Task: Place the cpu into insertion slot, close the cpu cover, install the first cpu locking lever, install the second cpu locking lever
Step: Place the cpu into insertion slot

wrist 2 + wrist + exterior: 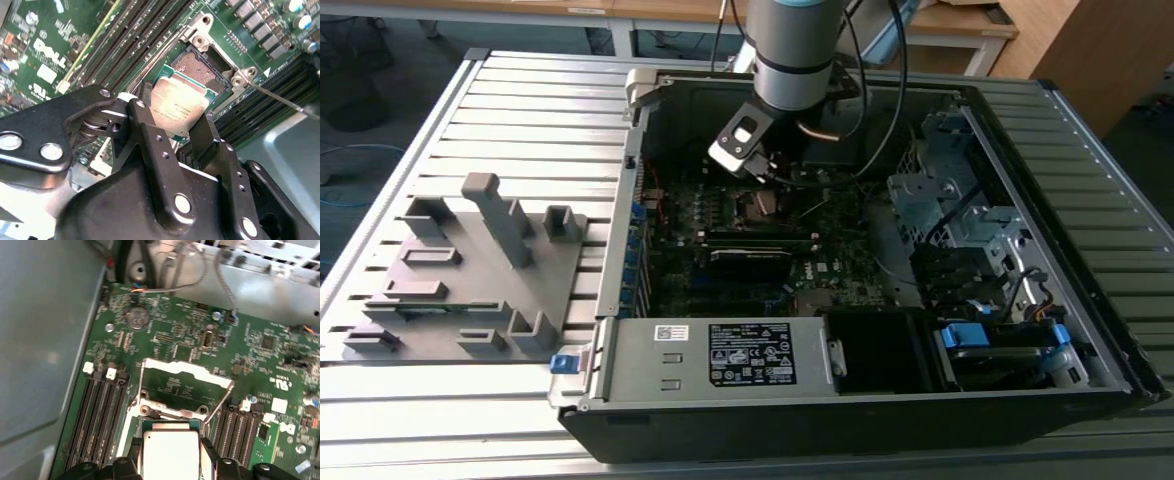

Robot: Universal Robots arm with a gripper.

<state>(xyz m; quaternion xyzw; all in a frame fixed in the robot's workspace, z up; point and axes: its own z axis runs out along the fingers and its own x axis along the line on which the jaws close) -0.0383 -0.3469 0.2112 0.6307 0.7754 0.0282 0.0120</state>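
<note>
The claw [172,112] is closed on the cpu [180,100], one finger on each of two opposite edges, so the chip's flat metal top faces up and its underside is free to meet the socket. The chip hangs slightly tilted just ahead of and above the insertion slot [202,70], whose dark contact field lies bare beyond the fingertips; it looks not yet seated.

Past the slot, away from the claw, the cpu cover [187,371] stands swung up. Two thin locking levers [218,402] are raised at its sides, leaving the way down open. Long memory slots [135,35] flank the socket on both sides of the claw. The walls of the computer case [1067,120] close in around the arm, and a grey fixture [467,270] sits apart on the desk [520,110].
</note>
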